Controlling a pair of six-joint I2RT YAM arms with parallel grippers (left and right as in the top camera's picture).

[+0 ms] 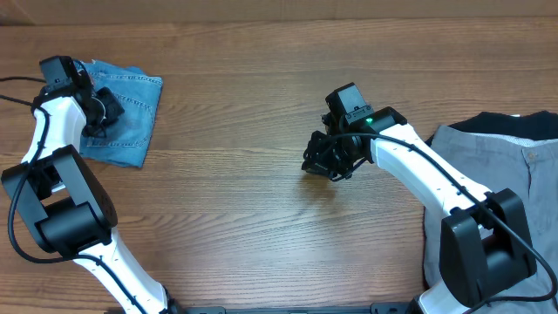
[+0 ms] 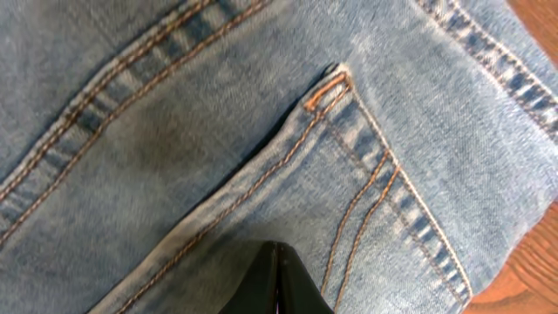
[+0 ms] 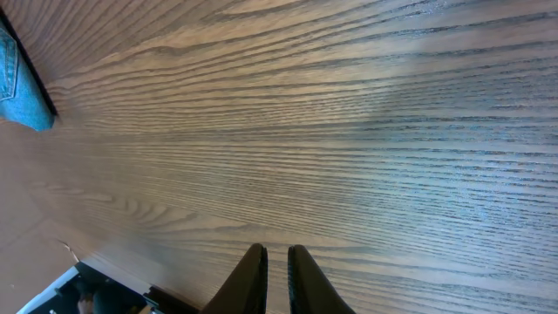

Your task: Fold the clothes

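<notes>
Jeans [image 1: 131, 122] are lying folded near the tabletop's [image 1: 261, 78] far left corner. Left gripper [image 2: 277, 283] is hanging over them, fingers pressed together. Right gripper [image 3: 277, 275] is hovering mid-tabletop, fingers nearly together, pinching nothing. Grey trousers [image 1: 488, 166] and black garment [image 1: 523, 125] are lying at the right edge.

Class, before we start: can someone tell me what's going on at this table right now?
Two robot arms are folding clothes. The left gripper is shut and down on the folded blue jeans at the far left corner of the table. The right gripper hangs over bare wood mid-table, all but shut and holding nothing. Grey trousers lie spread at the right edge, partly over a black garment; neither arm is touching them.
</notes>
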